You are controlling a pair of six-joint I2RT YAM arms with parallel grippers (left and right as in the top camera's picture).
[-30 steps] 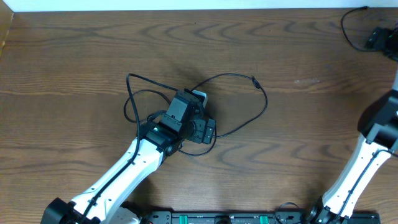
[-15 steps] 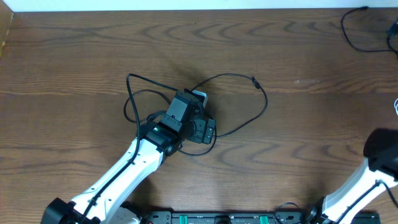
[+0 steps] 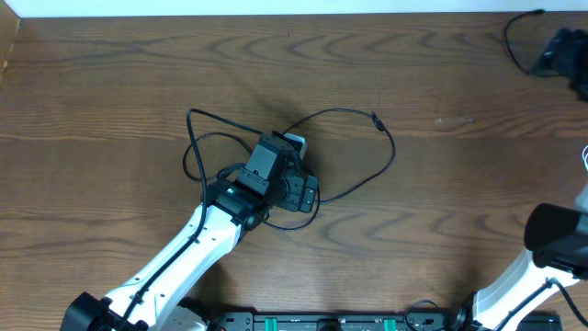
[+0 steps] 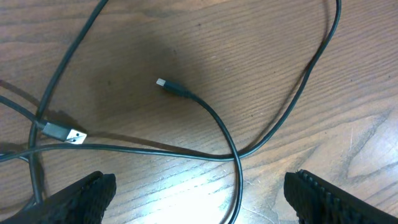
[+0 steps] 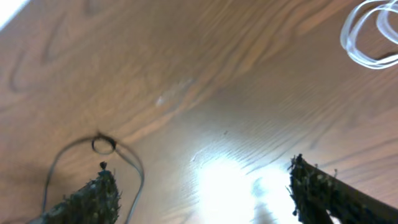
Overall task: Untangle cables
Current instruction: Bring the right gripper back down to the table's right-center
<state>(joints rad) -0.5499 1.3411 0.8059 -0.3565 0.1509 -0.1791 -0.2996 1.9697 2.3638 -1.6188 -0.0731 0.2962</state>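
Observation:
Thin black cables (image 3: pixel 367 175) lie in loose loops at the table's middle, crossing under my left gripper (image 3: pixel 283 152). In the left wrist view that gripper (image 4: pixel 200 190) is open above the wood. One black cable (image 4: pixel 236 186) runs between its fingers, untouched. A small plug end (image 4: pixel 164 83) and a silver flat plug (image 4: pixel 69 134) lie ahead of it. My right gripper (image 3: pixel 564 48) is a blur at the far right corner. In its wrist view the gripper (image 5: pixel 200 177) is open and holds nothing. A black cable loop (image 5: pixel 102 146) lies by its left finger and a white cable (image 5: pixel 367 31) coils farther off.
Another thin black cable (image 3: pixel 511 41) curves at the far right corner beside the right gripper. A sliver of white cable (image 3: pixel 584 156) shows at the right edge. The right arm's elbow (image 3: pixel 556 234) hangs over the near right, and the left arm (image 3: pixel 175 257) crosses the near left.
The right arm swung: its elbow dropped toward the near edge, and its gripper left the overhead view, then reappeared blurred at the far right corner. The left arm and the cables stayed still.

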